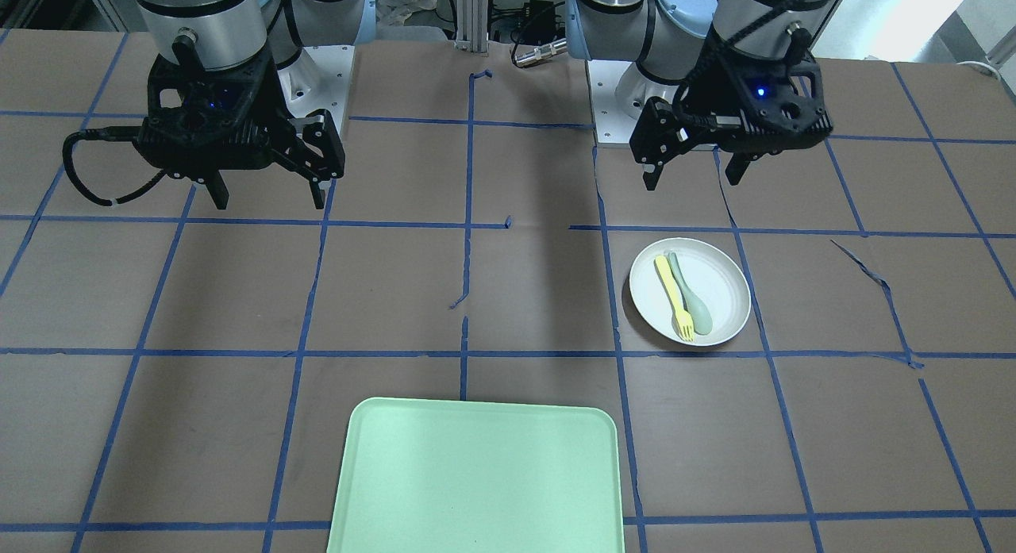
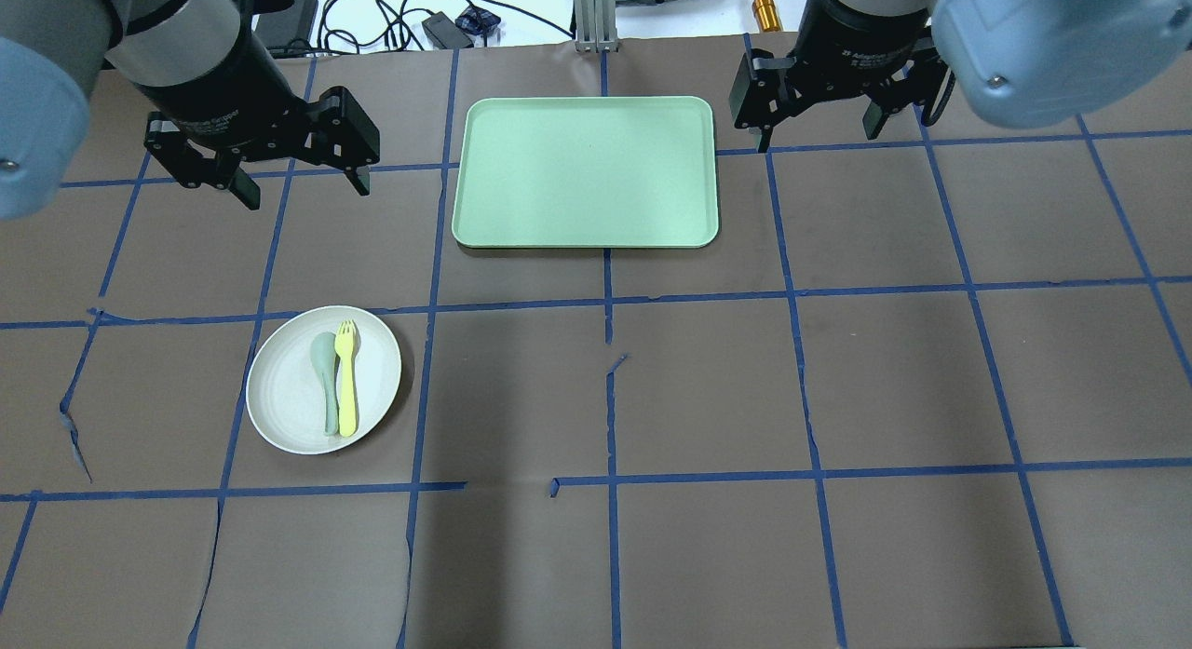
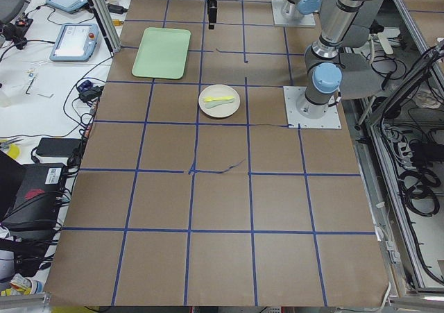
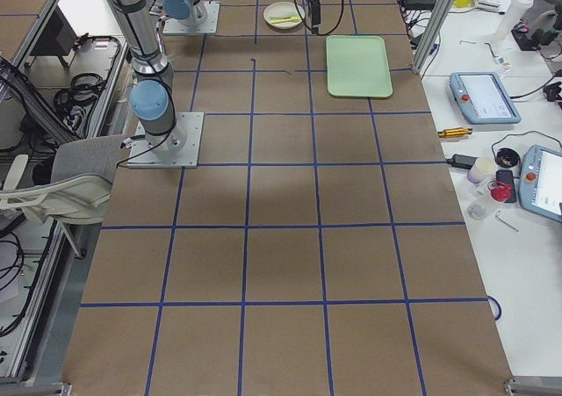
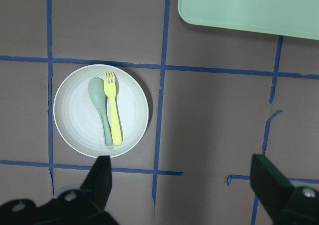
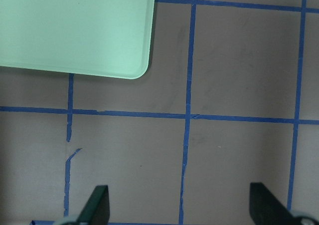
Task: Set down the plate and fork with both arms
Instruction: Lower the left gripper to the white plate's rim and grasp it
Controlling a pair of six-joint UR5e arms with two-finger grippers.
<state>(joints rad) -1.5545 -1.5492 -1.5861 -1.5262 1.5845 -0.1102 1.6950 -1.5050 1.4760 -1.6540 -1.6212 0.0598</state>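
Note:
The off-white plate lies on the brown table on my left side, also in the left wrist view, but on the right in the front view. On it lies the pale-yellow fork, next to a grey-green spoon. My left gripper hangs open and empty above the table. My right gripper hangs open and empty, to the right of the tray.
A rectangular mint-green tray lies at the middle of the table's far side, between the two grippers. Blue tape lines form a grid on the brown cover. Cables and devices lie beyond the far edge.

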